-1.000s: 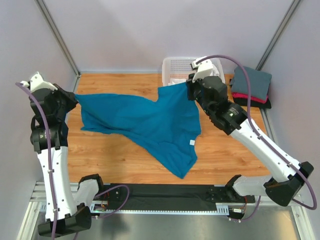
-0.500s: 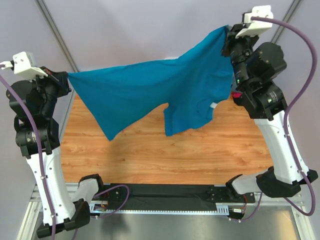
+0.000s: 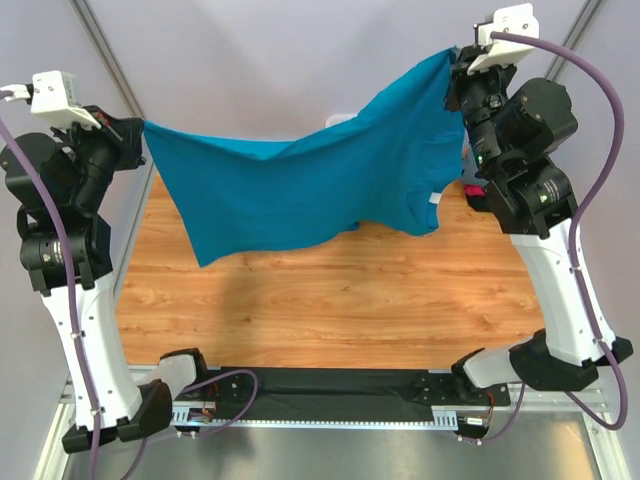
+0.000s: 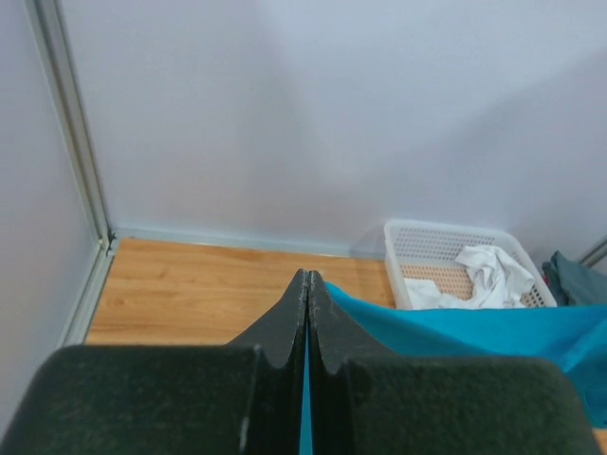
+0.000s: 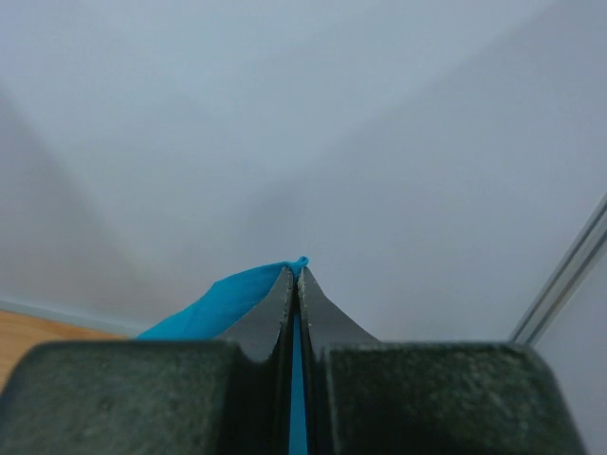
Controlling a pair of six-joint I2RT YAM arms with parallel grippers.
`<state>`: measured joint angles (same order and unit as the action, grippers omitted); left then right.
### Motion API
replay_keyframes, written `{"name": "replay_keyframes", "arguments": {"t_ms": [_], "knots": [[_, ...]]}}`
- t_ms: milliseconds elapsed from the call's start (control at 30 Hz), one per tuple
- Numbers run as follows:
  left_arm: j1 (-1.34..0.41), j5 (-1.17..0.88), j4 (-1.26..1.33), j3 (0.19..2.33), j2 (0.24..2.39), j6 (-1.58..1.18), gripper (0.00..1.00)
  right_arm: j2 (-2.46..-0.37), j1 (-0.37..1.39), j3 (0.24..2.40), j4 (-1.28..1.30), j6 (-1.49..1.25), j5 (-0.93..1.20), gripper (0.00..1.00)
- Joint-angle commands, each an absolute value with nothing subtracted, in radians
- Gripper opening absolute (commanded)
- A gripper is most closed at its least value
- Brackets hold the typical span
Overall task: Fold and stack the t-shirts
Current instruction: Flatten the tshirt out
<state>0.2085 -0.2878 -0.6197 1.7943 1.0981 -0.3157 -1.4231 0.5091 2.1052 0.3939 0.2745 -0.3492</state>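
The large teal-blue t-shirt hangs stretched in the air between both arms, high above the wooden table. My left gripper is shut on its left corner; teal cloth shows between and beside the shut jaws. My right gripper is shut on its upper right corner, where a teal tip pokes past the fingers. A white label hangs at the shirt's lower right. A white shirt lies in the basket. A folded grey shirt peeks out at the far right.
A white lattice basket stands at the back of the table, mostly hidden behind the shirt in the top view. The bare wooden table spreads below the hanging cloth. Grey walls and metal frame posts close in the back and sides.
Both grippers lifted the teal shirt from the table into the air. In the last half second the hanging lower part swung up and spread wider; the left end's top edge went slacker.
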Motion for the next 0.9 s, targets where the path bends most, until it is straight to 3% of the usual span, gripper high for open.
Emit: {"name": "replay_keyframes", "arguments": {"t_ms": [0, 500, 700, 867], "knots": [[0.157, -0.261, -0.652, 1.825, 1.028, -0.198, 0.00, -1.330, 0.509, 2.046, 0.402, 0.311, -0.379, 0.00], [0.112, -0.124, -0.851, 1.816, 0.664, -0.192, 0.00, -1.059, 0.557, 2.092, 0.652, 0.302, -0.367, 0.00], [0.112, -0.028, -0.980, 1.903, 0.669, -0.212, 0.00, -1.038, 0.557, 2.123, 0.735, 0.285, -0.365, 0.00], [0.112, -0.003, -1.065, 2.008, 0.855, -0.233, 0.00, -1.144, 0.557, 2.163, 0.744, 0.284, -0.463, 0.00]]}}
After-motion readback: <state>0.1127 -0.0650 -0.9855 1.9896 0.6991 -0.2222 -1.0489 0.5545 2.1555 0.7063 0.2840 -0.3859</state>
